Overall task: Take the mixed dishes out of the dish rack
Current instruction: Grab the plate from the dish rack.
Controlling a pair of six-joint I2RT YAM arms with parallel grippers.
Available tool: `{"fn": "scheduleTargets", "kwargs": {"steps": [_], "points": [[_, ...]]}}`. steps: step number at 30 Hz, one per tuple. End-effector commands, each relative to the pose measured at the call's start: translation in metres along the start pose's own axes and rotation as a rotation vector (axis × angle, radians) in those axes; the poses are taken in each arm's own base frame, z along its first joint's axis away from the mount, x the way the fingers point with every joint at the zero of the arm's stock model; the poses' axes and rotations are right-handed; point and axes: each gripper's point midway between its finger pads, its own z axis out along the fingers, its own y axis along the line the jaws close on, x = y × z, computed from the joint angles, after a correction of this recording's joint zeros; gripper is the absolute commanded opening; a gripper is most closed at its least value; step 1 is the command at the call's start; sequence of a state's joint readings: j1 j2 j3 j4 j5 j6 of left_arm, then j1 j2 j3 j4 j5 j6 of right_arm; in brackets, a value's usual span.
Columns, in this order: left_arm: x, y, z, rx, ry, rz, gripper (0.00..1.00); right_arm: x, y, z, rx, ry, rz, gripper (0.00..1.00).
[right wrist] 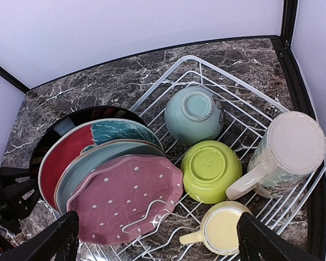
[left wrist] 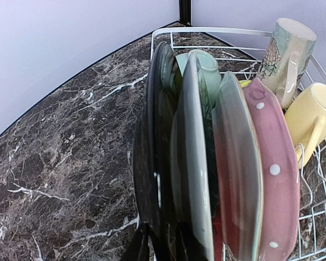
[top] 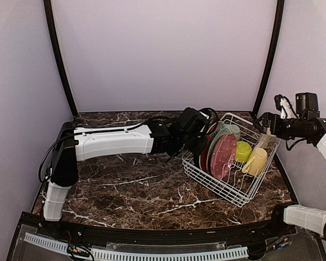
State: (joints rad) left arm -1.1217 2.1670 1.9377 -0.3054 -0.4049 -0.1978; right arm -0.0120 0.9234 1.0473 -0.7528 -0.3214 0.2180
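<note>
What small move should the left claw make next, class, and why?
Probably clamp the left claw firmly on the black plate before lifting. It straddles that plate's rim, but a grip isn't clearly shown. The plate stands upright at the stack's outer end in the rack, tight against the next plate.

High rear overview; wrist views close, sharing dish rack [top: 236, 185]
</note>
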Motion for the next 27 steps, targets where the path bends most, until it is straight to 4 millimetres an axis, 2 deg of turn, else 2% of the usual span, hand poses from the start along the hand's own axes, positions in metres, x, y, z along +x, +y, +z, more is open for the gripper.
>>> {"fn": "scheduleTargets", "kwargs": {"steps": [1, 2, 8, 12, 16, 27], "points": [[-0.006, -0.003, 0.006, -0.013, 0.002, -0.012, 0.17, -0.003, 0.006, -0.001, -0.029, -0.028, -0.016, 0.99], [-0.001, -0.003, 0.010, -0.017, 0.016, -0.007, 0.17, -0.003, 0.006, -0.001, -0.031, -0.027, -0.015, 0.99], [-0.005, -0.007, 0.014, -0.014, 0.019, -0.006, 0.15, -0.003, 0.006, -0.003, -0.026, -0.034, -0.020, 0.99], [-0.004, -0.008, 0.015, -0.008, 0.022, -0.011, 0.06, -0.002, 0.006, -0.004, -0.025, -0.037, -0.022, 0.99], [-0.006, -0.011, 0.014, 0.010, 0.027, -0.033, 0.01, -0.002, 0.006, -0.005, -0.023, -0.042, -0.024, 0.99], [-0.040, -0.008, -0.009, 0.009, -0.006, -0.034, 0.01, -0.003, 0.006, -0.006, -0.022, -0.049, -0.023, 0.99]]}}
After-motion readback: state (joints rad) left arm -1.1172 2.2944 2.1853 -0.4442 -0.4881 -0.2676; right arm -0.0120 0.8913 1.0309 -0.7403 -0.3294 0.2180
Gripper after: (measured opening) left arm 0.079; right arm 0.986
